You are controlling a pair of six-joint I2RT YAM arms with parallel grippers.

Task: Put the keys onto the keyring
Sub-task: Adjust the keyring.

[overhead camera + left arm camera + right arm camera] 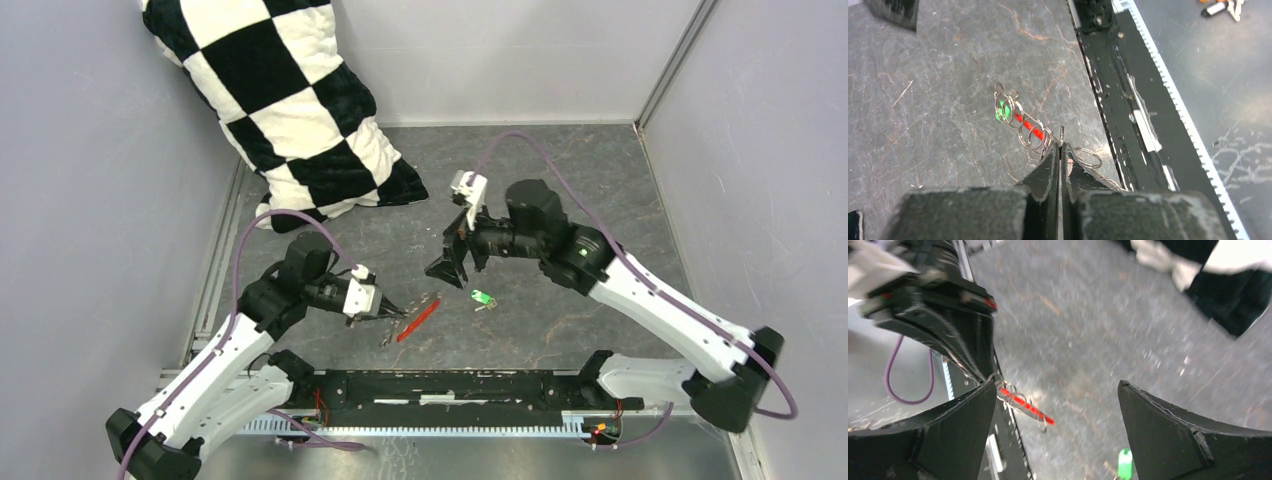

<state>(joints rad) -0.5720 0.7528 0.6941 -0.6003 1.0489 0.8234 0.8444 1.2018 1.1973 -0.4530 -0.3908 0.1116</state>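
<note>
My left gripper (397, 313) is shut on the keyring's metal links and holds it well above the table. The red tag (419, 320) hangs from it toward the right. In the left wrist view the shut fingertips (1061, 150) pinch a thin metal piece, with silvery rings (1034, 134) and the red tag (1028, 125) beyond them. The green-headed key (483, 298) lies on the table right of the tag. My right gripper (450, 262) is open and empty, above and left of the key. The right wrist view shows the tag (1025, 405) and the key (1124, 460) between the wide-open fingers (1188, 440).
A black-and-white checkered pillow (290, 100) leans in the back left corner. A black toothed rail (450, 385) runs along the near edge, close to the keyring. Grey walls enclose the table on three sides.
</note>
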